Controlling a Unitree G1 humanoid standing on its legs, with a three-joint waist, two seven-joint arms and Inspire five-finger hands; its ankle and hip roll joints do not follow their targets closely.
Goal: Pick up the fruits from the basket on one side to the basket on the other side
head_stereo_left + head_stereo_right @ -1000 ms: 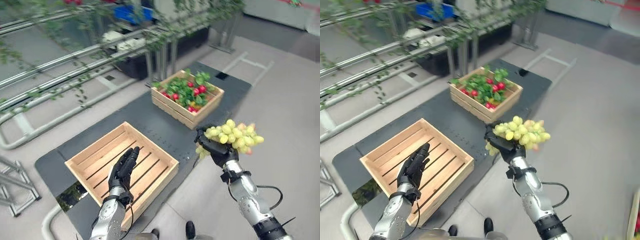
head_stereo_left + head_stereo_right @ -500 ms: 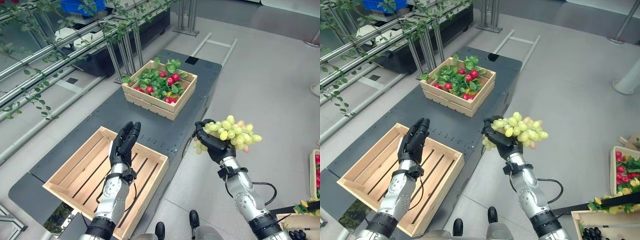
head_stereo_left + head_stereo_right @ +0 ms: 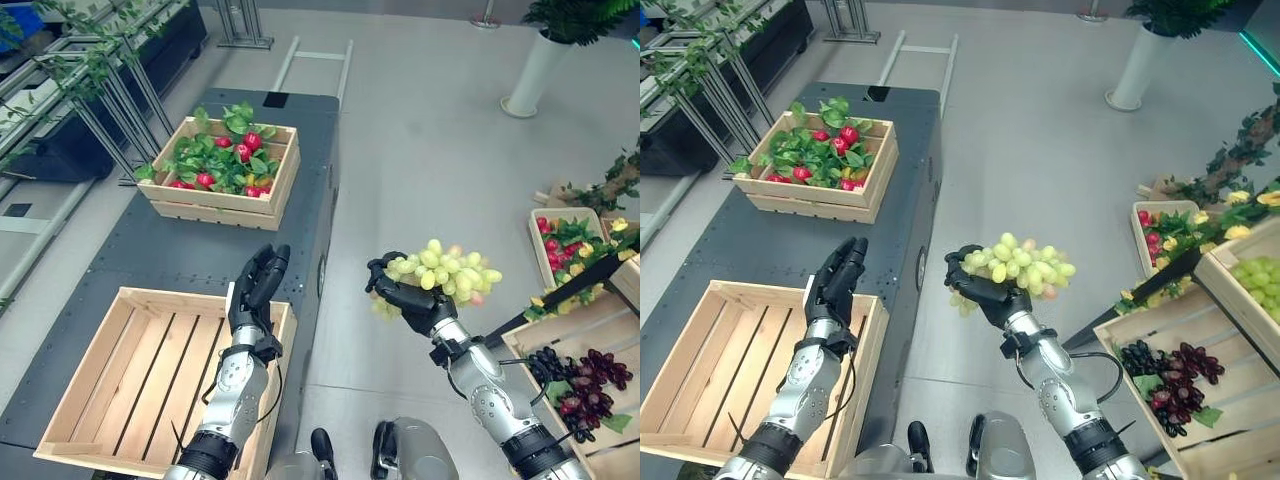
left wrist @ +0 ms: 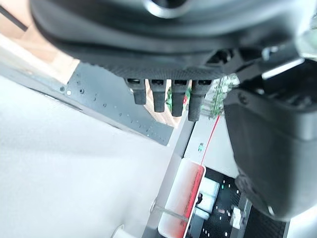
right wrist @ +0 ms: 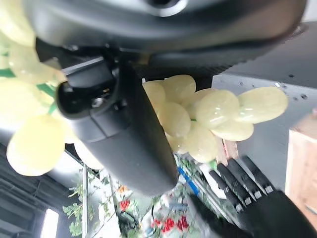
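1. The right hand (image 3: 418, 306) has its fingers and thumb curled round a bunch of green grapes (image 3: 447, 271), held up in the air over the grey floor (image 3: 420, 150), just right of the dark platform (image 3: 190, 262). That grip and height match the pictures from a second ago.
2. In the right wrist view the thumb (image 5: 119, 134) lies across the pale grapes, which bulge out on both sides of it.
3. The left hand (image 3: 256, 290) is raised with its fingers straight and close together, holding nothing. It stands over the right rim of the near empty wooden crate (image 3: 150, 375). A second ago it hung lower, over the crate's slats.
4. The far wooden crate (image 3: 222, 172), full of green leaves and red fruit, sits further back on the same platform, well apart from the empty one.
5. The whole view has swung to the robot's right since the earlier pictures, so both crates sit further left in it now; the crates themselves have not shifted on the platform.
6. Because of that swing, more shows at the right: a slatted crate with dark grapes (image 3: 580, 375), a small crate of red fruit and leaves (image 3: 560, 235) on the floor beyond it, and a white planter (image 3: 535, 70) at the back.
7. The metal racks with trailing vines (image 3: 85, 75) now stand at the far left edge.
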